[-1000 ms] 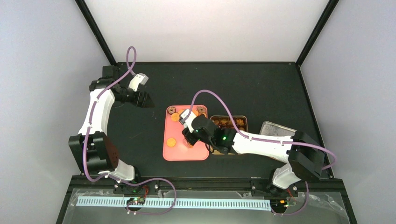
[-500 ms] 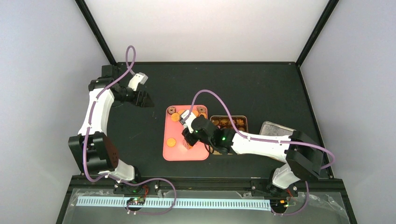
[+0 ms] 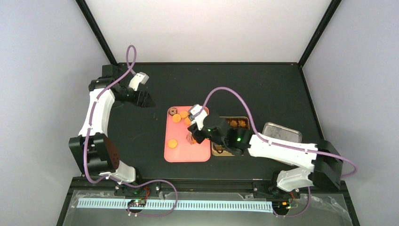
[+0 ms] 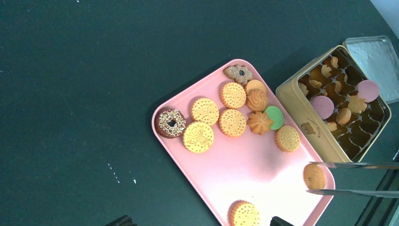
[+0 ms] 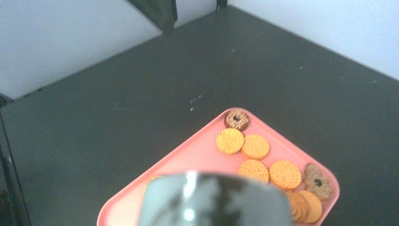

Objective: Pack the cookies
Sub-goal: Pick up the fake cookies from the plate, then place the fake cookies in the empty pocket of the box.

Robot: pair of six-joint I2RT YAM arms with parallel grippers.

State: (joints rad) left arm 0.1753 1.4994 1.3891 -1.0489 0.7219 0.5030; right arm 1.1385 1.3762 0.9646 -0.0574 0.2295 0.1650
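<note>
Several round orange and yellow cookies (image 4: 233,122) lie on a pink tray (image 4: 263,174), with a chocolate ring, a green one and a brown one among them. They also show in the right wrist view (image 5: 256,147). One cookie (image 4: 244,214) lies alone near the tray's near end. My right gripper (image 3: 195,135) is shut on metal tongs (image 4: 357,165), which pinch one orange cookie (image 4: 314,176) above the tray's right edge. The tongs (image 5: 211,202) blur across the right wrist view and hide the fingers. My left gripper (image 4: 202,221) is open and empty, left of the tray.
A gold tin (image 4: 301,101) with scalloped compartments stands right of the tray and holds pink and orange cookies. Its silver lid (image 3: 282,132) lies to the right of it. The tray (image 3: 181,153) sits mid-table on the black top.
My right arm has swung right and its gripper has shifted a little back and right over the tray with the tongs. The left arm has hardly moved.
</note>
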